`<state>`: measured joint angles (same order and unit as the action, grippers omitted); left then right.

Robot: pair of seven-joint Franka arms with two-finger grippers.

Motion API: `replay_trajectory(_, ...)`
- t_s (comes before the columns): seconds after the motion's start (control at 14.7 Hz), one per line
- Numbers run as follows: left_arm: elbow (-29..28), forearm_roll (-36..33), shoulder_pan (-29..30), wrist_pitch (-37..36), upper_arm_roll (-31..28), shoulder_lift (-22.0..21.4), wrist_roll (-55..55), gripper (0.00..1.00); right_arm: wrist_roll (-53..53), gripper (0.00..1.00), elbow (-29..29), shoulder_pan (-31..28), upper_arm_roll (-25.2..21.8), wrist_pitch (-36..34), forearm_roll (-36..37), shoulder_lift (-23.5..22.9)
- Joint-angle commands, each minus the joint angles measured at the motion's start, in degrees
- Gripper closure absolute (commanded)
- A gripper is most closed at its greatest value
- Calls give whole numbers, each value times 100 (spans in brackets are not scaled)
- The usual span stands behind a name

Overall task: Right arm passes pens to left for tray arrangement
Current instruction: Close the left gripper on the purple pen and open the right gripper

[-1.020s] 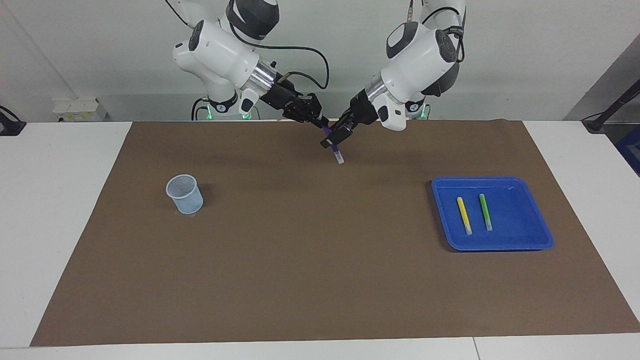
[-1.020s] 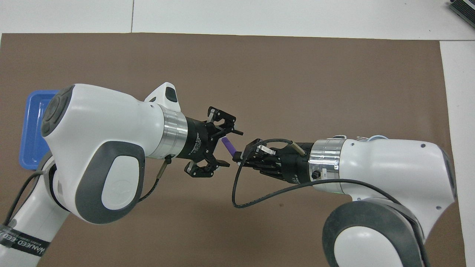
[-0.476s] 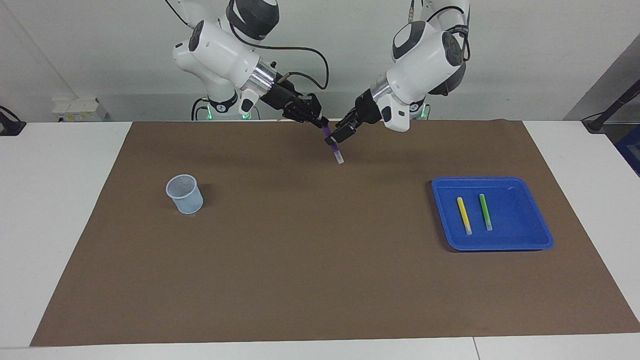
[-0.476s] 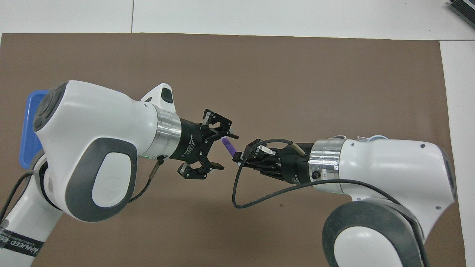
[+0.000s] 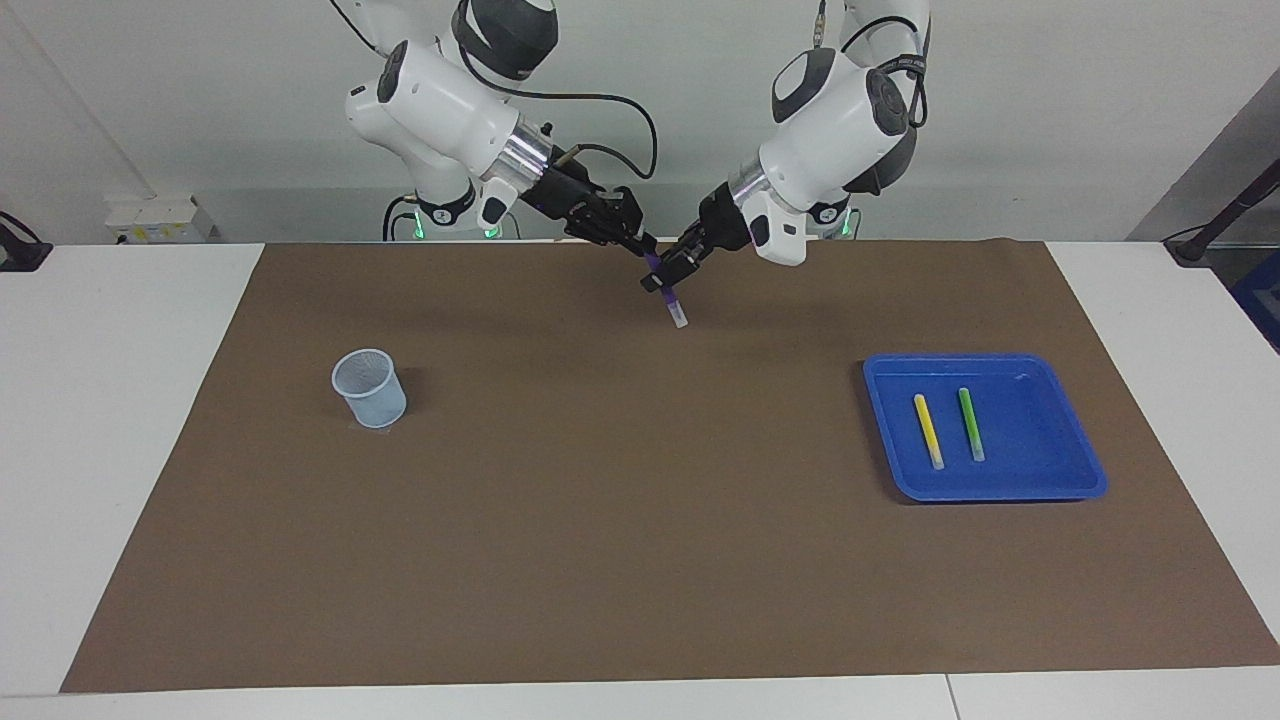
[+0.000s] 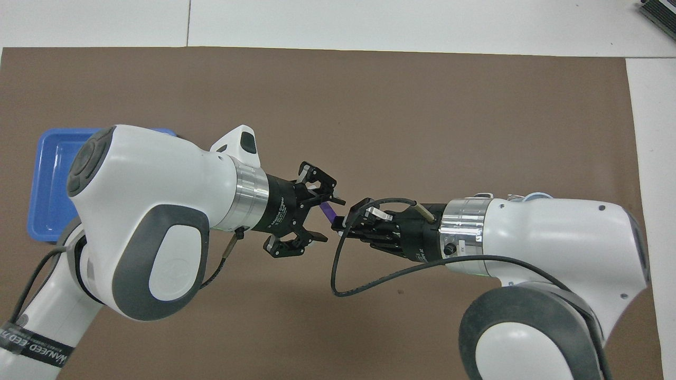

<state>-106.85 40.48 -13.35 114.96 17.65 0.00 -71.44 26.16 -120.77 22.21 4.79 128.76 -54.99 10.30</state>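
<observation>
Above the brown mat [image 5: 640, 500], at the robots' edge of the table and midway between the two bases, both grippers meet at the purple pen [image 5: 668, 293]. Right gripper [image 5: 645, 247] is clamped on the pen's upper end; the pen hangs slanted, whitish tip down, clear of the mat. In the overhead view only a short purple stretch [image 6: 327, 209] shows between the two grippers.

Left gripper [image 5: 668, 277] sits at the pen's purple barrel, below the right gripper's hold. Overhead view: left gripper [image 6: 328, 220] has its two fingers spread apart, one finger [image 6: 336, 200] at the pen, the other [image 6: 317, 238] off to the side. Whether the fingers press on the pen, cannot tell.

Blue tray [image 5: 1085, 455] lies on the mat toward the left arm's end of the table, well apart from the handover. Inside it: yellow pen [image 5: 928, 430] and green pen [image 5: 971, 423], lying flat, side by side, roughly parallel, not touching. Overhead view shows only part of the tray [image 6: 50, 184], the rest under the left arm.

Pale-blue mesh cup [image 5: 369, 388] stands upright on the mat toward the right arm's end.
</observation>
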Motion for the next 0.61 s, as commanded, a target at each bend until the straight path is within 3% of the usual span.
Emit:
replay_trajectory(0.0,-169,118,-71,105,-60,-150,87,93,-32,100,-140,-41,5,0,-143,165)
replay_trajectory(0.07,-160,118,-71,105,-60,-150,78,100,-32,100,-140,-41,14,0,-143,165)
replay_trajectory(0.54,-99,100,-63,35,-51,-123,87,100,-15,100,-131,-41,5,-9,-143,157)
